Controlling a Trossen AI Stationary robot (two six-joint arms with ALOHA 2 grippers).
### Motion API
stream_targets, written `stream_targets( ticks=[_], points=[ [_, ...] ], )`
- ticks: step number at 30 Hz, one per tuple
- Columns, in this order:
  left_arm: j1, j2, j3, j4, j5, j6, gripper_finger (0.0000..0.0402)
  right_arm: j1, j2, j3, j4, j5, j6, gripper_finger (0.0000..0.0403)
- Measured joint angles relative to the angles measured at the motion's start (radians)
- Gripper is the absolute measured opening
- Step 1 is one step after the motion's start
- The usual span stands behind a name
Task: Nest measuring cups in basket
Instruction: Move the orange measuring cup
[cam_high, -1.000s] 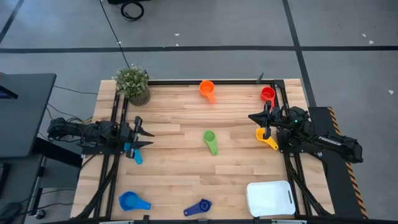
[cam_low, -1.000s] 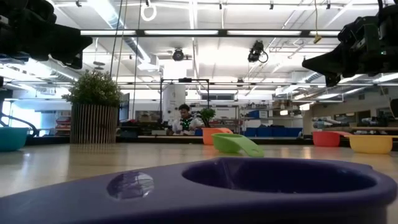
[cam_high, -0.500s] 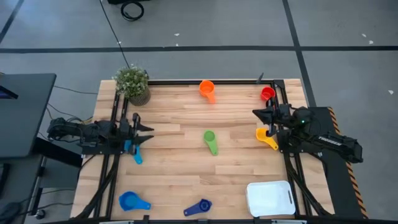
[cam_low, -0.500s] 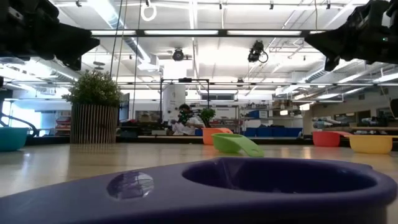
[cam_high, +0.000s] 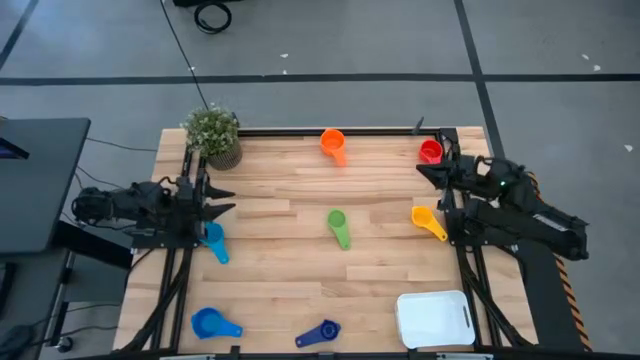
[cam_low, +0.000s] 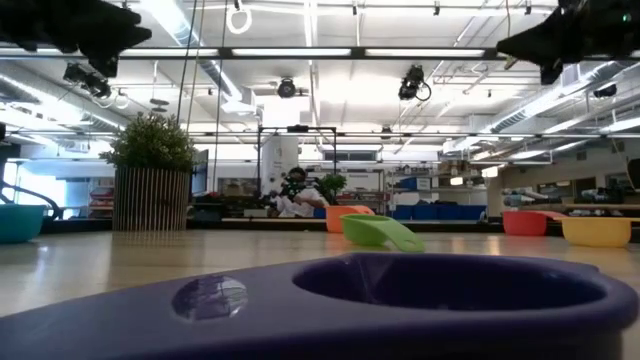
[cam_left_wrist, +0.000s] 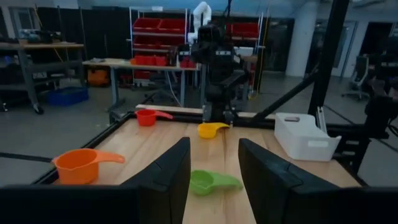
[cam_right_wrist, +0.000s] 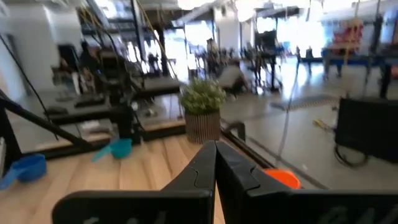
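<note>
Nearest the low camera lies the dark blue cup (cam_high: 322, 333), with the blue cup (cam_high: 208, 322) to its left and the empty basket (cam_high: 434, 318) to its right. The left gripper (cam_high: 222, 203), fingers apart and empty, hovers beside the teal cup (cam_high: 213, 238). The right gripper (cam_high: 424, 171), closed and empty, has drawn back from the yellow cup (cam_high: 424, 218) towards the red cup (cam_high: 431, 150). Green cup (cam_high: 338, 224) mid-table; orange cup (cam_high: 332, 142) and plant (cam_high: 213, 132) at the far edge.

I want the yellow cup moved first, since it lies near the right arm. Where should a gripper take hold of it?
Probably the yellow cup by its round bowl rim, coming straight down from above: it sits upright, mouth up, with bare table around it. Its flat handle sticks out at rim height, pointing toward the basket, so it offers another place to pinch.
</note>
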Motion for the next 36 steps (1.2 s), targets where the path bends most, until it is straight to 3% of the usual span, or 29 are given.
stream_targets(
  ticks=[9, 13, 18, 28, 36],
  points=[
    [0.000, 0.242, 0.248, -0.205, -0.003, -0.084, 0.0142, 0.001, 0.338, 0.380, -0.339, 0.000, -0.046, 0.0016],
    [0.000, 0.372, 0.354, -0.358, -0.003, -0.242, 0.0142, 0.001, 0.519, 0.518, -0.411, -0.004, -0.029, 0.0016],
    [0.000, 0.489, 0.451, -0.407, -0.003, -0.338, 0.0142, 0.001, 0.732, 0.646, -0.416, -0.007, 0.052, 0.0016],
    [0.000, 0.556, 0.520, -0.409, -0.003, -0.350, 0.0142, -0.002, 1.086, 0.822, -0.415, 0.003, -0.060, 0.0026],
    [0.000, 0.556, 0.520, -0.449, -0.002, -0.419, 0.0142, -0.008, 1.274, 0.945, -0.326, 0.086, -0.173, 0.0096]
  ],
)
